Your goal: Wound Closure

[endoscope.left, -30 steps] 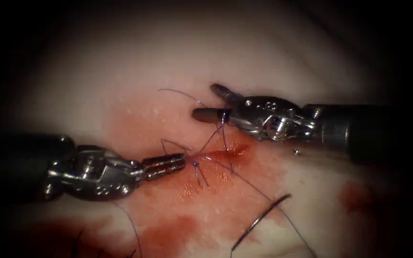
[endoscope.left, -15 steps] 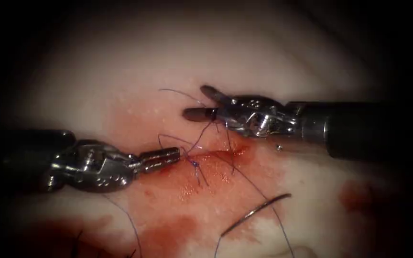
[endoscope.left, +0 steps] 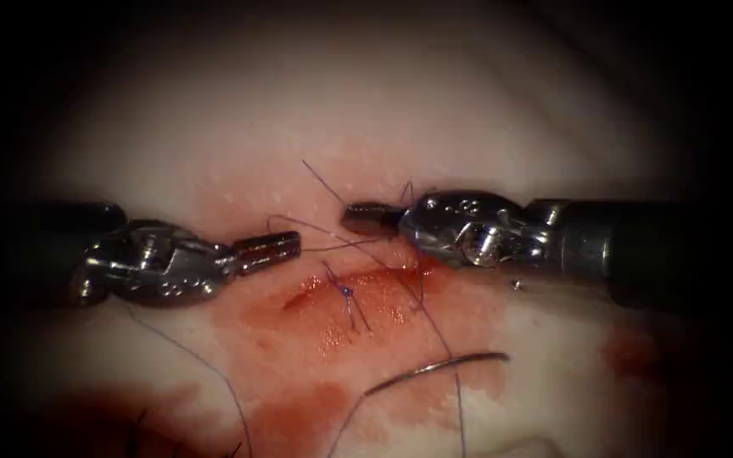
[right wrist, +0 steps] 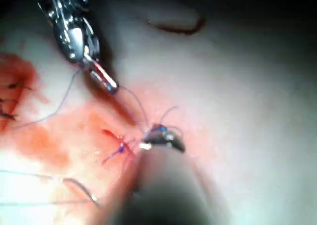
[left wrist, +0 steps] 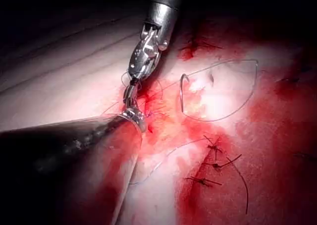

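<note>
- Steel curved needle is lying loose on the tissue, below the cut and toward its right end, not in the tissue, neither tool gripping it; it is also showing in the left wrist view
- Purple thread is running across the gap between the two tool tips just above the cut; more strands are trailing down past the needle
- Small knot with short tails is sitting on the cut, in the red fluid
- Left tool is sitting left of the cut, jaws clenched, thread running to its tip
- Right tool is sitting just above the cut's right half, jaws pressed together, thread wrapping around the tip; can't tell for sure if thread is actually pinched between them
- Both tips are pointing at each other, near but apart
- Older stitches with dark cut ends are showing in the left wrist view
</note>
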Available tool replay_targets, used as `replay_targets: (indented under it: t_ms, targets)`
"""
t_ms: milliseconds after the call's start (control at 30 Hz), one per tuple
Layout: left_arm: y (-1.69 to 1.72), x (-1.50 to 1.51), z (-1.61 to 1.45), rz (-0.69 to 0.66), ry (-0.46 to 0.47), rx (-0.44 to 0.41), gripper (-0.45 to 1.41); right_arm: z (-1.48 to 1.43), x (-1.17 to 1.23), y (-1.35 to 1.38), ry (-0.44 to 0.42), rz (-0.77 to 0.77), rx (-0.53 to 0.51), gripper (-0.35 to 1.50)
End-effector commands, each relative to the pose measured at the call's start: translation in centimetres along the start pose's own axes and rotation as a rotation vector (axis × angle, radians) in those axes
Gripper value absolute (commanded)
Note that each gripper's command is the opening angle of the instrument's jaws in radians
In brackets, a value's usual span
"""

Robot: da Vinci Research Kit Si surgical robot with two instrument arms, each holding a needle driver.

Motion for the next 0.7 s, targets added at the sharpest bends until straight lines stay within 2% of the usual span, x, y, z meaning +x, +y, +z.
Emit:
replay_targets:
  t_ms: [33,367,567,700]
  targets:
    - [0.00,-0.06,0.09,-0.009,-0.002,0.001,-0.45,0.01,-0.03,-0.09,0.002,-0.004,0.011,-0.35]
    - [-0.24,-0.74,0.39,-0.047,-0.047,-0.005,-0.45,-0.42,-0.17,-0.19,-0.010,-0.029,0.049,-0.35]
    - [-0.30,-1.06,0.51,-0.068,-0.063,-0.010,-0.45,-0.52,-0.22,-0.29,-0.016,-0.043,0.074,-0.35]
    - [-0.47,-1.27,0.55,-0.085,-0.075,-0.006,-0.45,-0.58,-0.26,-0.37,-0.027,-0.063,0.122,-0.35]
